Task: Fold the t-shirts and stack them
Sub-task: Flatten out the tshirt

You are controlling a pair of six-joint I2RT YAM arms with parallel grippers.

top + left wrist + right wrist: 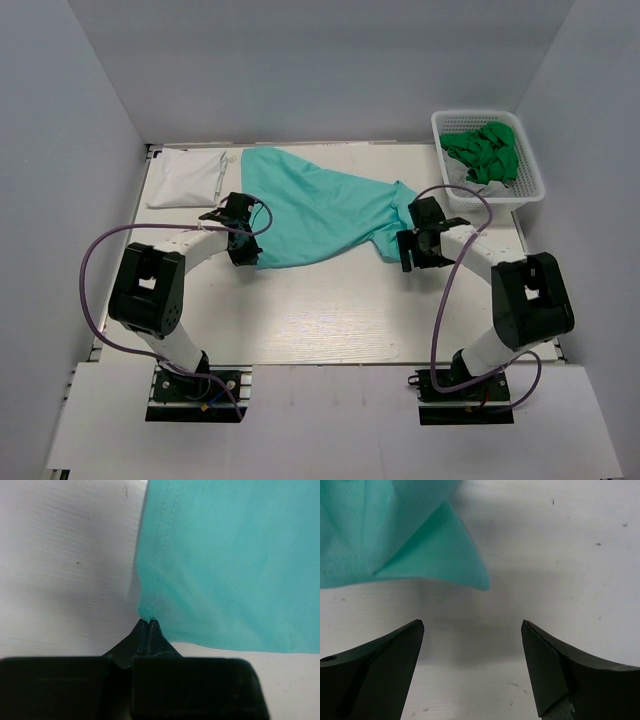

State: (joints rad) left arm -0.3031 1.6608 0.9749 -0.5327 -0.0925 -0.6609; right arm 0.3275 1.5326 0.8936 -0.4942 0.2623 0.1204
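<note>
A white mesh basket (pixel 500 199) sits at the far right corner of the table (pixel 330 315), a white, wood-grained top. Plain grey walls (pixel 340 60) enclose three sides.

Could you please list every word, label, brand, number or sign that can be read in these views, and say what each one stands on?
There are none. The teal t-shirt, the folded white t-shirt, the green t-shirts, the white mesh basket and the table show no print, tag or marking that can be read in any view.
</note>
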